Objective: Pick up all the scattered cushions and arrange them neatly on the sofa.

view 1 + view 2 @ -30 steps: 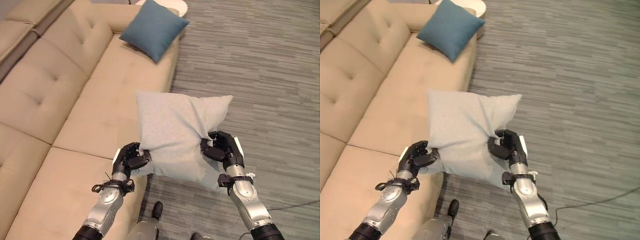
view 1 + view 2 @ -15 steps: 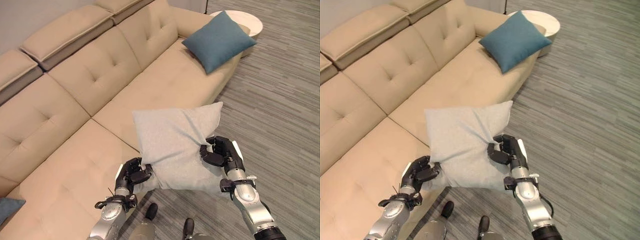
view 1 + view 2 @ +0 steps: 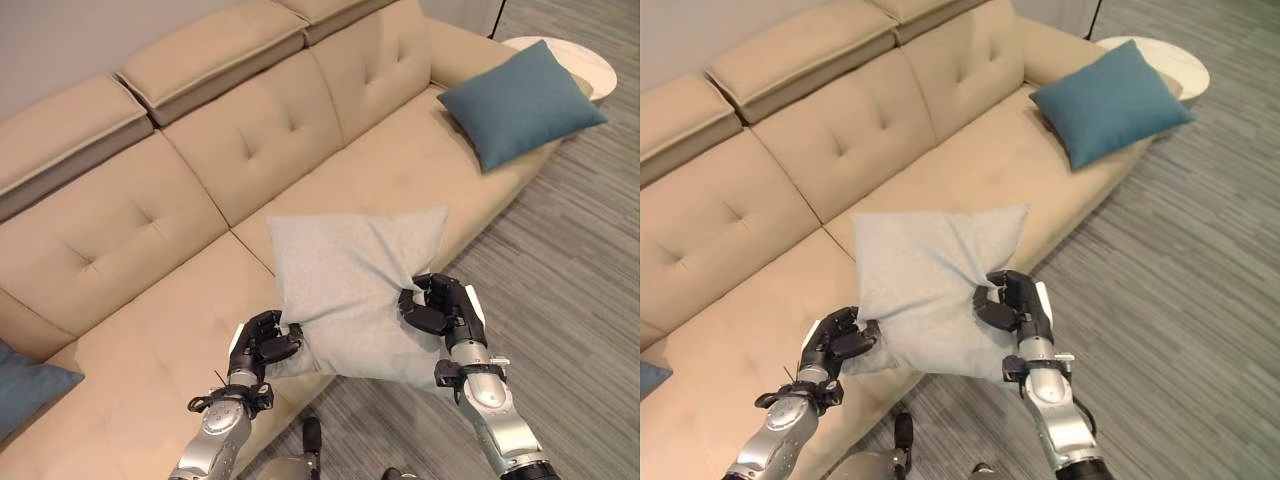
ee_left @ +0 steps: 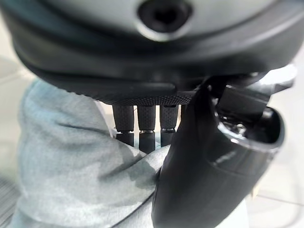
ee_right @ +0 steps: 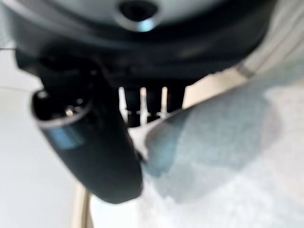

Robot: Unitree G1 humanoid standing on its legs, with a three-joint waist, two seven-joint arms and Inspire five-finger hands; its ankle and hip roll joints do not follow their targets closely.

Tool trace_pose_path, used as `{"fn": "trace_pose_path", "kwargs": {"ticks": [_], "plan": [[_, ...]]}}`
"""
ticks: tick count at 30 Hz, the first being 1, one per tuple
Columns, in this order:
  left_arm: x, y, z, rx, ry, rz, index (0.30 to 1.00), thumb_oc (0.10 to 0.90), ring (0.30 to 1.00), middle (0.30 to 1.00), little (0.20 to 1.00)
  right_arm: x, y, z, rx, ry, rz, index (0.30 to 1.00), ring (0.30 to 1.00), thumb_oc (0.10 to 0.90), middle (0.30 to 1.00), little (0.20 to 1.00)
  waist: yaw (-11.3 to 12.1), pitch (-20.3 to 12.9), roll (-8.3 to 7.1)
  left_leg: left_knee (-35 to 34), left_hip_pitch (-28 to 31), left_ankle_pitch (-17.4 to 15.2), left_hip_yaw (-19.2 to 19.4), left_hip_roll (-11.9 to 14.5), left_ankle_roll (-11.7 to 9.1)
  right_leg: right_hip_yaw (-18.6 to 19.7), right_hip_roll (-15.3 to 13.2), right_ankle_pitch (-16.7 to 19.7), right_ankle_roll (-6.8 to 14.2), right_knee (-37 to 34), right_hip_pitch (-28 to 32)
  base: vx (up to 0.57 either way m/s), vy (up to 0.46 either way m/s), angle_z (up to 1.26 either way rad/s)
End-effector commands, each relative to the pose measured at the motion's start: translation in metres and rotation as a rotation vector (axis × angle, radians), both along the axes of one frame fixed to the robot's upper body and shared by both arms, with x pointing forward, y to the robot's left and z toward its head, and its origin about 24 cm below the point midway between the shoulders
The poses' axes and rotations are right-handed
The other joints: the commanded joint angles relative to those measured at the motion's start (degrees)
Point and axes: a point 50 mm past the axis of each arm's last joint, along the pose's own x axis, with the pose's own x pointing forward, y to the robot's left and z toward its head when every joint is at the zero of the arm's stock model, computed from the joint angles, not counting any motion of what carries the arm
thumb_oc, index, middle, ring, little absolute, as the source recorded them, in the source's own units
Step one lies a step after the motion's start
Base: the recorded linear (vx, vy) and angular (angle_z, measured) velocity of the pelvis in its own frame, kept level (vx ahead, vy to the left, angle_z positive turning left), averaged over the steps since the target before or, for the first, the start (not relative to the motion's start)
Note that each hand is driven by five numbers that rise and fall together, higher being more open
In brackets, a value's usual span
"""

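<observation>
Cushion of pale grey cloth (image 3: 350, 290) hangs in the air between both hands, just in front of the near edge of the beige sofa (image 3: 200, 180), its face turned toward the head camera and its upper corners standing free. The left hand (image 3: 262, 343) has its fingers and thumb curled round the cushion's lower left corner, and in the left wrist view the dark fingers (image 4: 146, 128) press into the bunched grey cloth with the thumb closing over it. The right hand (image 3: 438, 305) pinches the cushion's right edge about halfway up, the cloth puckering into folds where the fingers bite; in the right wrist view the fingers (image 5: 147, 107) reach over the fabric edge with the thumb beside them. A teal cushion (image 3: 520, 103) lies flat on the sofa seat at the far right end, one corner reaching out over the seat's front edge. Just beyond it stands a small round white side table (image 3: 575, 58), partly hidden by that cushion. At the far left edge, on the near part of the seat, the corner of another blue cushion (image 3: 30, 385) shows. The sofa has tufted back panels and padded headrests along its top. Grey striped carpet (image 3: 580, 300) covers the floor to the right. No writing, label or brand mark can be read on any cushion or on the sofa
</observation>
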Motion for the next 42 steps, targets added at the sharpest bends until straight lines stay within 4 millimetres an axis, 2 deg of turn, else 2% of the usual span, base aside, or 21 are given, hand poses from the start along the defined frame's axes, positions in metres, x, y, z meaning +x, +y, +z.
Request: {"fn": "trace_pose_path", "kwargs": {"ticks": [1,4,5,7,13,15,16,17,18,19,20,21,24,26,29,33,37,38,39,40,42], "plan": [[0.033,-0.013,0.076,-0.053,-0.406,-0.061,0.300,0.400,0.300,0.300,0.300,0.014,0.039,0.075,0.121,-0.385,0.204,0.300,0.300,0.400,0.300,0.300,-0.3,-5.5,-1.00,0.5,2.0,-8.6,-2.2,-0.6,-1.6,8.2,4.2,7.8,0.2,-10.9,-3.0,0.22,-0.109,0.41],[0.034,-0.012,0.080,-0.046,-0.423,-0.062,0.300,0.400,0.300,0.300,0.300,0.016,0.043,0.078,0.139,-0.397,0.221,0.300,0.300,0.400,0.300,0.300,-0.6,-5.2,-0.92,-0.1,3.0,-9.1,-3.5,0.0,-2.5,9.2,3.9,7.9,-0.1,-18.2,-3.7,0.18,-0.131,0.36],[0.035,-0.014,0.082,-0.050,-0.435,-0.063,0.300,0.400,0.300,0.300,0.300,0.018,0.045,0.079,0.139,-0.397,0.229,0.300,0.300,0.400,0.300,0.300,-1.2,-5.0,-1.35,-0.2,4.0,-9.5,-5.7,-0.4,-2.9,13.2,5.1,9.6,0.2,-24.1,-5.3,0.30,-0.217,0.22],[0.035,-0.017,0.084,-0.060,-0.446,-0.067,0.300,0.400,0.300,0.300,0.300,0.019,0.046,0.078,0.132,-0.393,0.231,0.300,0.300,0.400,0.300,0.300,-1.5,-4.5,-1.79,0.3,4.8,-9.9,-7.9,-0.9,-3.7,16.6,6.2,10.7,0.5,-26.5,-4.9,0.24,-0.203,0.48],[0.033,-0.020,0.076,-0.106,-0.410,-0.054,0.300,0.400,0.300,0.300,0.300,0.017,0.042,0.071,0.142,-0.358,0.233,0.300,0.300,0.400,0.300,0.300,-1.6,-5.7,-1.67,0.8,4.9,-10.3,-8.5,1.5,-6.6,11.6,5.6,10.6,-0.5,-28.9,-0.9,0.15,-0.188,0.57],[0.033,-0.023,0.073,-0.122,-0.392,-0.058,0.300,0.400,0.300,0.300,0.300,0.017,0.037,0.071,0.151,-0.355,0.220,0.300,0.300,0.400,0.300,0.300,-1.9,-5.5,-1.76,4.3,2.8,-10.3,-7.2,2.3,-7.8,8.1,5.0,10.0,-1.0,-29.5,0.9,0.09,-0.193,0.70],[0.033,-0.026,0.072,-0.137,-0.385,-0.061,0.300,0.400,0.300,0.300,0.300,0.018,0.035,0.073,0.153,-0.360,0.212,0.300,0.300,0.400,0.300,0.300,-2.0,-4.9,-2.09,8.1,0.8,-9.7,-3.9,2.9,-8.3,5.7,4.3,9.5,-1.6,-29.7,2.5,0.05,-0.137,0.80],[0.033,-0.026,0.072,-0.137,-0.385,-0.061,0.300,0.400,0.300,0.300,0.300,0.018,0.035,0.073,0.153,-0.361,0.212,0.300,0.300,0.400,0.300,0.300,-2.0,-4.9,-2.08,8.3,0.7,-9.8,-4.0,2.9,-8.3,5.6,4.3,9.5,-1.6,-29.8,2.5,0.05,-0.171,1.09],[0.031,-0.029,0.069,-0.144,-0.369,-0.070,0.300,0.400,0.300,0.300,0.300,0.017,0.032,0.073,0.149,-0.361,0.204,0.300,0.300,0.400,0.300,0.300,-2.2,-4.4,-2.63,10.5,-0.9,-9.8,-0.2,3.4,-7.7,3.9,4.2,8.7,-2.3,-30.4,4.3,0.02,-0.090,0.96],[0.031,-0.029,0.069,-0.144,-0.369,-0.070,0.300,0.400,0.300,0.300,0.300,0.017,0.032,0.073,0.149,-0.361,0.204,0.300,0.300,0.400,0.300,0.300,-2.2,-4.4,-2.63,10.7,-1.0,-9.9,-0.3,3.4,-7.7,3.8,4.2,8.7,-2.3,-30.4,4.3,0.08,-0.143,0.77],[0.029,-0.032,0.065,-0.151,-0.353,-0.079,0.300,0.400,0.300,0.300,0.300,0.013,0.028,0.070,0.154,-0.356,0.188,0.300,0.300,0.400,0.300,0.300,-2.4,-4.5,-2.84,10.3,-1.9,-9.7,2.8,3.7,-6.9,2.2,4.6,8.1,-2.7,-31.2,5.6,0.05,-0.053,0.59],[0.029,-0.032,0.065,-0.151,-0.352,-0.079,0.300,0.400,0.300,0.300,0.300,0.013,0.028,0.070,0.154,-0.356,0.187,0.300,0.300,0.400,0.300,0.300,-2.5,-4.5,-2.84,10.3,-1.9,-9.7,2.8,3.7,-6.9,2.1,4.6,8.1,-2.7,-31.3,5.6,0.08,-0.072,0.67],[0.030,-0.034,0.064,-0.141,-0.341,-0.086,0.300,0.400,0.300,0.300,0.300,0.011,0.022,0.069,0.180,-0.353,0.139,0.300,0.300,0.400,0.300,0.300,-2.6,-5.1,-3.13,6.6,-6.1,-5.9,8.6,3.1,-6.7,-0.6,5.7,7.3,-2.5,-33.6,8.0,0.12,-0.028,0.68],[0.032,-0.034,0.066,-0.135,-0.349,-0.083,0.300,0.400,0.300,0.300,0.300,0.012,0.023,0.069,0.188,-0.357,0.130,0.300,0.300,0.400,0.300,0.300,-2.2,-5.0,-3.47,6.5,-7.9,-4.7,9.1,2.9,-6.9,-1.0,6.1,6.8,-2.5,-33.9,8.6,0.16,0.004,0.55],[0.029,-0.031,0.065,-0.124,-0.341,-0.085,0.300,0.400,0.300,0.300,0.300,0.011,0.026,0.069,0.206,-0.356,0.133,0.300,0.300,0.400,0.300,0.300,-1.6,-5.9,-3.66,4.3,-6.9,-5.3,8.1,2.5,-5.9,-0.9,6.9,5.1,-2.4,-32.9,9.8,0.24,0.076,0.17],[0.025,-0.022,0.065,-0.093,-0.343,-0.074,0.300,0.400,0.300,0.300,0.300,0.012,0.033,0.067,0.226,-0.350,0.160,0.300,0.300,0.400,0.300,0.300,-0.2,-5.9,-4.70,5.4,-5.2,-7.8,7.0,1.3,-3.8,0.3,4.7,4.1,-1.0,-25.6,8.8,0.19,0.142,-0.02],[0.027,-0.013,0.069,-0.056,-0.360,-0.056,0.300,0.400,0.300,0.300,0.300,0.016,0.040,0.072,0.214,-0.362,0.198,0.300,0.300,0.400,0.300,0.300,-0.4,-4.5,-4.05,4.8,-2.4,-8.9,6.6,0.7,-1.3,3.8,1.7,11.3,1.9,-11.2,2.2,0.15,0.154,-0.20],[0.028,-0.011,0.071,-0.042,-0.372,-0.054,0.300,0.400,0.300,0.300,0.300,0.015,0.042,0.073,0.224,-0.369,0.212,0.300,0.300,0.400,0.300,0.300,-0.5,-4.2,-3.15,3.7,-0.9,-9.4,5.5,1.0,-1.0,6.2,2.1,10.4,1.5,-8.1,-0.8,0.17,0.094,0.01],[0.028,-0.011,0.072,-0.041,-0.380,-0.051,0.300,0.400,0.300,0.300,0.300,0.014,0.043,0.072,0.227,-0.367,0.217,0.300,0.300,0.400,0.300,0.300,-0.6,-4.1,-2.78,3.2,-0.1,-9.5,4.7,1.0,-1.2,7.0,2.4,9.8,0.9,-8.6,-1.9,0.25,0.023,-0.07],[0.027,-0.010,0.073,-0.041,-0.387,-0.048,0.300,0.400,0.300,0.300,0.300,0.014,0.044,0.072,0.218,-0.362,0.225,0.300,0.300,0.400,0.300,0.300,-0.9,-4.0,-2.54,1.9,1.1,-9.4,3.6,1.0,-1.8,8.0,2.7,8.2,0.2,-13.4,-2.8,0.17,-0.022,0.00],[0.027,-0.010,0.073,-0.044,-0.387,-0.047,0.300,0.400,0.300,0.300,0.300,0.014,0.045,0.072,0.218,-0.362,0.233,0.300,0.300,0.400,0.300,0.300,-1.1,-3.7,-2.59,1.5,1.8,-9.4,3.0,1.0,-2.2,8.3,3.2,8.1,0.0,-17.7,-2.6,0.15,-0.078,0.04]]}}
